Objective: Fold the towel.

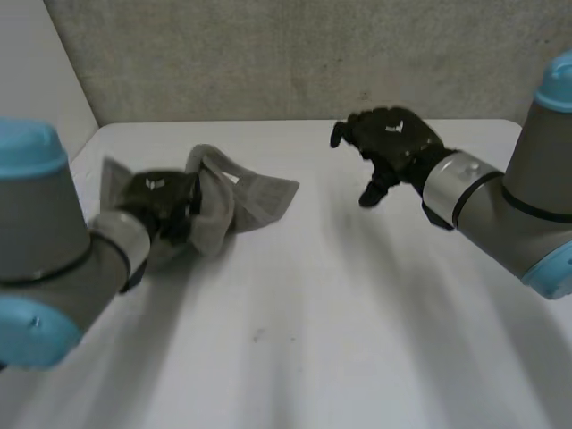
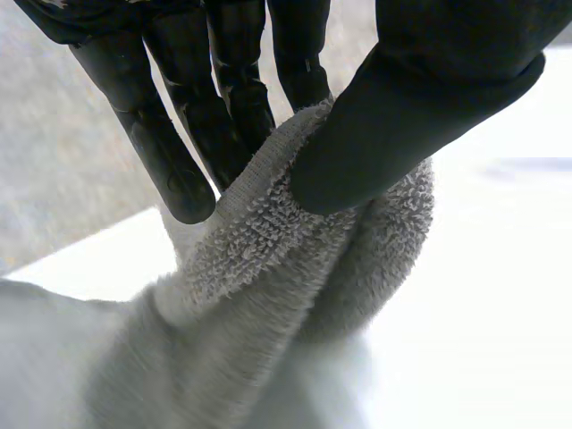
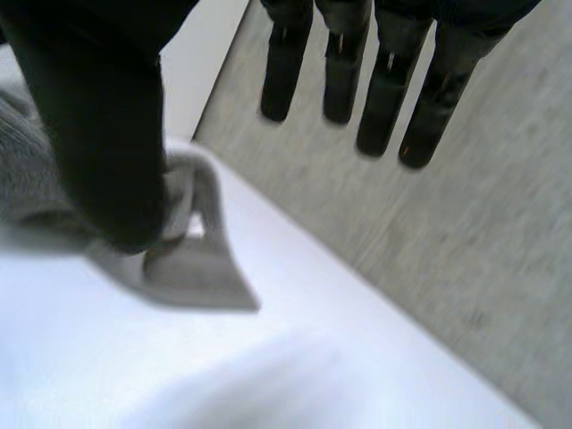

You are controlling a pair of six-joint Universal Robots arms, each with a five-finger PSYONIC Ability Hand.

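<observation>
A grey towel [image 1: 234, 197] lies bunched on the left half of the white table [image 1: 340, 295], one corner stretched out toward the middle. My left hand [image 1: 161, 204] grips it in the middle of the bunch. In the left wrist view the thumb [image 2: 402, 116] pinches a thick fold of the towel [image 2: 268, 295] against the fingers [image 2: 170, 152]. My right hand [image 1: 393, 143] hovers above the table to the right of the towel, apart from it, fingers [image 3: 357, 80] loosely bent with nothing in them. Beyond its thumb [image 3: 98, 134] lies the towel's corner [image 3: 192, 268].
A grey wall [image 1: 304, 54] runs along the table's far edge. At the far left a white panel [image 1: 36, 71] stands by the table's corner. Bare tabletop spreads across the front and the right.
</observation>
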